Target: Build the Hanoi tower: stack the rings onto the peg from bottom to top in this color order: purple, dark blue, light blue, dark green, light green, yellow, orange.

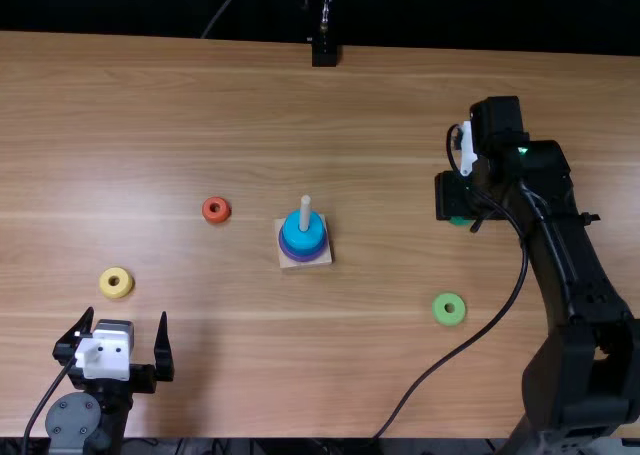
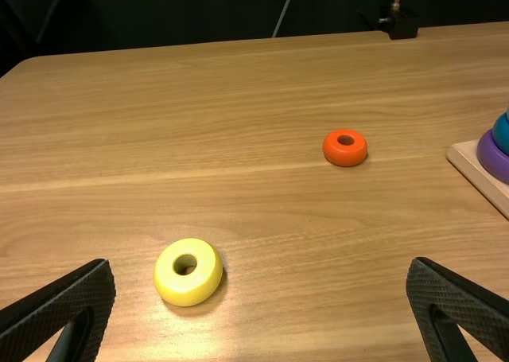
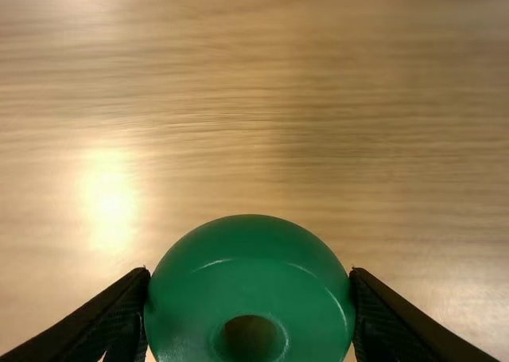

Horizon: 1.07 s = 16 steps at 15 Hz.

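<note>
Here's the right gripper (image 1: 450, 197), well right of the peg (image 1: 305, 213), jaws closed snugly on the dark green ring (image 3: 250, 278), a finger against each side! The left gripper (image 1: 124, 317), left of the peg and nearer the robot, gapes wide and empty. Blue sits over purple (image 1: 303, 257) on the peg; light green (image 1: 439, 308) lies right of it, orange (image 1: 216, 210) and yellow (image 1: 116, 282) left.
</note>
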Tool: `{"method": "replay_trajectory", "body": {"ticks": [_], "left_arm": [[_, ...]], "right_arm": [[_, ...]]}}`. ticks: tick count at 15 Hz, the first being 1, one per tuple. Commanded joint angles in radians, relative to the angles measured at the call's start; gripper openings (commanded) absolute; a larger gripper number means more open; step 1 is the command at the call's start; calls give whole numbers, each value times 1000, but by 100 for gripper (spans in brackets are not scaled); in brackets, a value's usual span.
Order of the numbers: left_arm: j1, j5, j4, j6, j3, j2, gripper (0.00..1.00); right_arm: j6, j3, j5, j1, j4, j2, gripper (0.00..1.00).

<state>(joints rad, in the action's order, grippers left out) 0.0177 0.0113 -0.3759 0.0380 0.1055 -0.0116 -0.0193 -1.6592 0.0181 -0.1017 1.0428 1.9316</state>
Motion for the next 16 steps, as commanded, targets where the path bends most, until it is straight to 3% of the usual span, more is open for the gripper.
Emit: {"method": "replay_trajectory", "body": {"ticks": [1, 5, 16], "left_arm": [[-10, 7, -66, 1, -105, 12, 100], [-10, 9, -66, 1, -105, 12, 100], [-10, 9, -66, 1, -105, 12, 100]], "right_arm": [[25, -82, -5, -53, 78, -22, 0], [21, -263, -5, -184, 260, -22, 0], [16, -679, -3, -441, 337, 139, 0]]}}
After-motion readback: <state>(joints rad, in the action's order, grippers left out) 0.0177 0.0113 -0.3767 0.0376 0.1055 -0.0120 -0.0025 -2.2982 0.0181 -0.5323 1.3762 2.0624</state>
